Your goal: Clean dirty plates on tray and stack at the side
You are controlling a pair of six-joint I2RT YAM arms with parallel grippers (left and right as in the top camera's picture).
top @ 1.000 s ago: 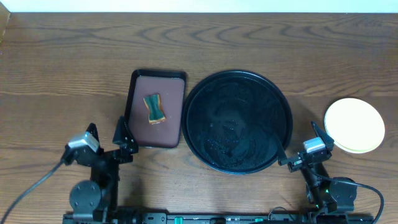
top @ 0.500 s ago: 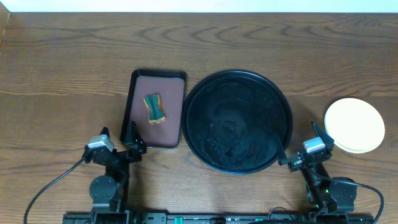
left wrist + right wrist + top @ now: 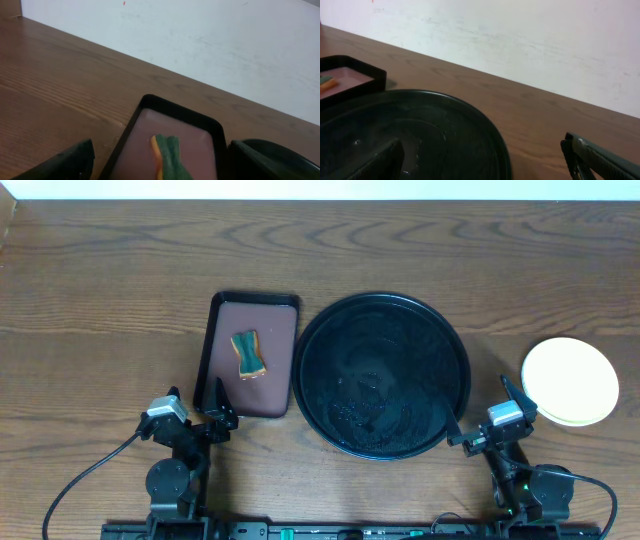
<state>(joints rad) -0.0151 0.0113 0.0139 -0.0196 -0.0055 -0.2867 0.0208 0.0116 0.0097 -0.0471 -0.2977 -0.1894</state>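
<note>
The plates [image 3: 570, 380] sit in one stack on the bare wood at the right, clear of the tray. The pale yellow one is on top, and a pale green edge shows under it. The round black tray [image 3: 382, 375] holds no plates, only wet streaks; it also shows in the right wrist view [image 3: 445, 115]. My left gripper [image 3: 200, 408] is open and empty at the near edge of the brown tray. My right gripper [image 3: 487, 412] is open and empty between the black tray and the plate stack. Both sets of fingers frame their wrist views, left [image 3: 170, 170] and right [image 3: 490, 167].
A rectangular brown tray with a black rim [image 3: 212, 355] lies left of the black tray. A green and orange sponge [image 3: 248, 354] lies on it, also seen in the left wrist view [image 3: 167, 150]. A white wall runs along the table's far edge.
My left arm has drawn in to the right and toward the front edge, now nearly still. The right arm, plates and trays have not moved.
</note>
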